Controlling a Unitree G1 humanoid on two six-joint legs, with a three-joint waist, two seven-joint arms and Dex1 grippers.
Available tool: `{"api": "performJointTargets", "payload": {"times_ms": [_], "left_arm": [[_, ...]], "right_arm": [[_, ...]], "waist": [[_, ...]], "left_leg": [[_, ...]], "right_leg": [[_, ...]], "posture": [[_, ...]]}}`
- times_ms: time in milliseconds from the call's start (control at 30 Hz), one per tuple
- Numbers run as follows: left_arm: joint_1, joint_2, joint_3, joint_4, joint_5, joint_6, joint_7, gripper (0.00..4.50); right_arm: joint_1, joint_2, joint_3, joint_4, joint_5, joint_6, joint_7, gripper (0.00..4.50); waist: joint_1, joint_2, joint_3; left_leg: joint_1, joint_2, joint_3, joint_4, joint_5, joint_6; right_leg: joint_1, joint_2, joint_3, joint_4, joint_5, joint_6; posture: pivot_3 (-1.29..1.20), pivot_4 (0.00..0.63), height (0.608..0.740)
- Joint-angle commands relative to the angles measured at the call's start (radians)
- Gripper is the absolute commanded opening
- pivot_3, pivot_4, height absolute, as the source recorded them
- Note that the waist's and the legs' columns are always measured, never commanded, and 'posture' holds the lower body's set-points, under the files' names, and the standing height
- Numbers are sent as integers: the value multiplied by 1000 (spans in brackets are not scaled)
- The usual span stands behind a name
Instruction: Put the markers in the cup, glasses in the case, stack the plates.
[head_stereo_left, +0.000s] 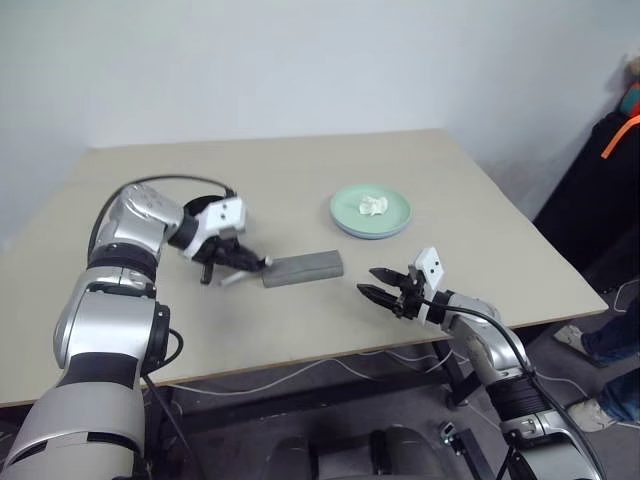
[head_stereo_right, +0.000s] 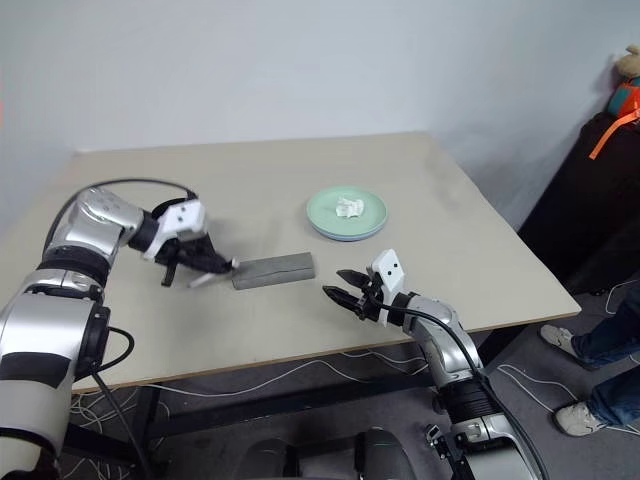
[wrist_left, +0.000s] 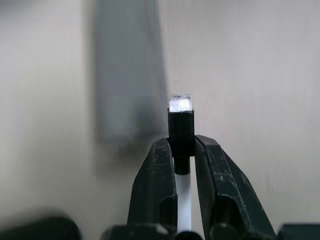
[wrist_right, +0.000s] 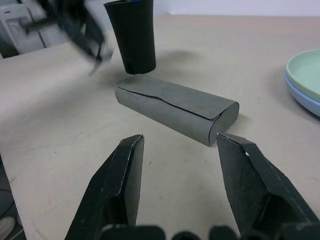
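Left tool is closed on one white marker with black end, held above the worktop beside the one shut grey case. Right tool is held open, empty. Two plates are stacked, mint on blue, one paper wad on top. One black cup is seen behind the case.

Plain room, pale wall, one beige tabletop.
A bare whitish wall stands behind; cables trail across grey floor; dark furniture sits at right.
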Motion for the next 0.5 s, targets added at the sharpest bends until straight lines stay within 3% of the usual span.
{"api": "performJointTargets", "payload": {"times_ms": [33, 200, 367, 500], "left_arm": [[-58, 1, 143, -104, -160, 53, 69, 120], [-57, 16, 263, -150, -214, 44, 418, 120], [11, 33, 290, -155, -185, -40, 709, 120], [81, 12, 308, -184, -205, -71, 826, 120]], "right_arm": [[-22, 0, -6, -16, 5, -13, 16, 2496], [-27, 3, -3, -12, 3, -11, 23, 2496], [-33, 4, -3, -5, 4, -9, 29, 2496], [-41, 2, -1, 3, 4, -8, 36, 2496]], "waist": [[0, 0, 0], [-1, 0, 0], [0, 1, 0], [0, 0, 0]], "left_leg": [[0, 0, 0, 0, 0, 0], [1, 0, 0, 0, 0, 0], [2, 0, 0, 0, 0, 0], [3, 0, 1, 0, 0, 0]], "right_leg": [[0, 0, 0, 0, 0, 0], [1, 0, 1, 0, 1, 2], [1, 1, 1, 2, 2, 3], [1, 0, 1, 1, 2, 3]], "posture": [[0, 0, 740], [0, 0, 740], [0, 0, 740], [0, 0, 740]]}}
